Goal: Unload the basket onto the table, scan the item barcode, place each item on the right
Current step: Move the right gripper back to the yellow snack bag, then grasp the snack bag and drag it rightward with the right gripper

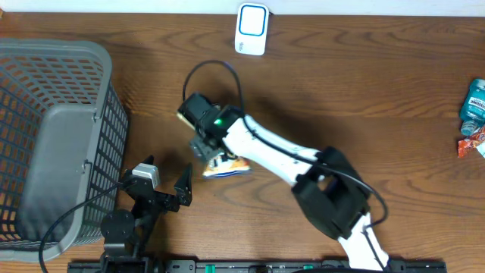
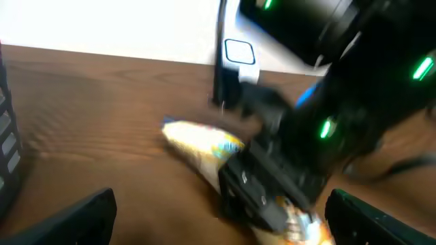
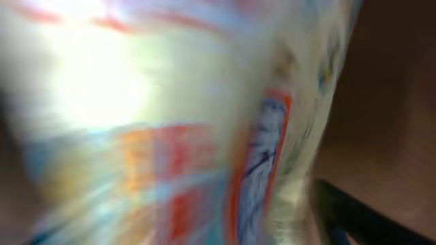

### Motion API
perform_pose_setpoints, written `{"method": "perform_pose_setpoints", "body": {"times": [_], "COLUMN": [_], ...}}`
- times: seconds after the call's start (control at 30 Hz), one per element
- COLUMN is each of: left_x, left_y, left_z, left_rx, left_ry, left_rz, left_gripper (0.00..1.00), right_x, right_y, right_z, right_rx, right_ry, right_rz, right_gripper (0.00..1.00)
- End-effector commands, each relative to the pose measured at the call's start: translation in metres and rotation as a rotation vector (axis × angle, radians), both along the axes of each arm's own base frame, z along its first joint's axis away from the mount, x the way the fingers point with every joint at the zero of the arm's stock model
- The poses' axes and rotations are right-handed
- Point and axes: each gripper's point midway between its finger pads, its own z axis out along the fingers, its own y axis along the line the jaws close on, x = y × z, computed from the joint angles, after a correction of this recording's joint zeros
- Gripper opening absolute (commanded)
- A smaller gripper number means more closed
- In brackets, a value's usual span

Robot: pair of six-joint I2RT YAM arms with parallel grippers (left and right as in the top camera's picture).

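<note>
— Our left gripper sits with jaws wide, holding nothing.

— Our right gripper is down on the snack packet lying on the desk; we cannot tell whether its jaws grip it.

— It looks light, soft, crinkly, probably slippery. We'd pinch across its middle, keeping the barcode clear for the scanner.

The right wrist view was blurred throughout; the packet filled it and its print was unreadable. From overhead, the right pincer covered the packet's upper part, and its jaw setting could not be determined. Left of the packet, the basket was cut off by the picture's edge.
</note>
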Motion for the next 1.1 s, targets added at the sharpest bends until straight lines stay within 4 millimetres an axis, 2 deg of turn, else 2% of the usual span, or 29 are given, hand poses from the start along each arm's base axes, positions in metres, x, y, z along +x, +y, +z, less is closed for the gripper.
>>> {"method": "perform_pose_setpoints", "body": {"times": [0.0,0.17,0.2,0.33,0.47,0.5,0.57,0.73,0.87,0.93,1.07], "left_x": [-0.001,-0.001,-0.001,-0.001,-0.001,-0.001,-0.001,-0.001,-0.001,-0.001,-0.001], "left_y": [0.000,0.000,0.000,0.000,0.000,0.000,0.000,0.000,0.000,0.000,0.000], "left_z": [-0.014,-0.014,-0.014,-0.014,-0.014,-0.014,-0.014,-0.014,-0.014,-0.014,-0.014], "left_rx": [-0.005,-0.005,-0.005,-0.005,-0.005,-0.005,-0.005,-0.005,-0.005,-0.005,-0.005], "left_ry": [0.040,0.040,0.040,0.040,0.040,0.040,0.040,0.040,0.040,0.040,0.040], "left_rz": [0.002,0.002,0.002,0.002,0.002,0.002,0.002,0.002,0.002,0.002,0.002], "left_gripper": [0.98,0.98,0.98,0.98,0.98,0.98,0.98,0.98,0.98,0.98,0.98], "right_x": [0.000,-0.002,-0.004,-0.011,-0.022,-0.022,-0.016,0.001,-0.012,-0.015,-0.024], "right_y": [-0.016,-0.033,-0.036,-0.051,-0.057,-0.064,-0.079,-0.121,-0.142,-0.149,-0.156], "right_z": [-0.013,-0.002,0.003,0.036,0.095,0.111,0.129,0.148,0.176,0.179,0.174], "right_rx": [-0.074,-0.059,-0.038,0.136,0.535,0.651,0.789,0.953,1.092,1.110,1.106], "right_ry": [0.005,0.091,0.132,0.341,0.546,0.574,0.585,0.526,0.444,0.416,0.419], "right_rz": [-0.064,-0.105,-0.115,-0.096,0.137,0.190,0.223,0.239,0.368,0.381,0.380], "right_gripper": [0.52,0.06,0.01,0.01,0.01,0.01,0.01,0.01,0.01,0.01,0.01]}}
